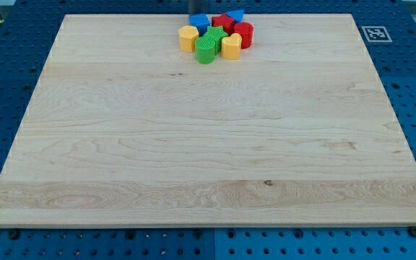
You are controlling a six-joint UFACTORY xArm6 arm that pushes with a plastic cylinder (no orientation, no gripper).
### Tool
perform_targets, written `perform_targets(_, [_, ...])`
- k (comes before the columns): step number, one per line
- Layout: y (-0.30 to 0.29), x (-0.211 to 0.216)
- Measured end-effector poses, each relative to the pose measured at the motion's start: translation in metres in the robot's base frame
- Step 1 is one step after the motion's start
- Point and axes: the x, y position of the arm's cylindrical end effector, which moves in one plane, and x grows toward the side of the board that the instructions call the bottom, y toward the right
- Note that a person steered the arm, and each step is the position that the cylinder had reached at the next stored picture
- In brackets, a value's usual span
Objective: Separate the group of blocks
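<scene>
A tight group of blocks sits at the view's top centre of the wooden board (208, 144). It holds a yellow block (188, 37) on the left, a blue block (199, 22), a green cylinder (206, 50) at the front, a second green block (216, 36), a yellow block (230, 45), a red cylinder (244, 34), a red block (220, 21) and a blue triangular block (234, 15). All touch or nearly touch. My tip (196, 14) shows as a dark rod at the view's top edge, just behind the blue block on the left.
A black-and-white marker tag (375, 33) lies at the board's top right corner. A blue perforated table (6, 108) surrounds the board. The group lies close to the board's top edge.
</scene>
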Motion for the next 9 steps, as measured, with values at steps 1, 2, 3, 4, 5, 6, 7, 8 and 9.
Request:
perform_targets(1, [0.020,0.000])
perform_targets(2, [0.040,0.000])
perform_targets(3, [0.040,0.006])
perform_targets(4, [0.040,0.018])
perform_targets(5, [0.040,0.032])
perform_targets(6, [0.033,0.051])
perform_targets(7, [0.026,0.071])
perform_targets(8, [0.024,0.089])
perform_targets(9, [0.024,0.092])
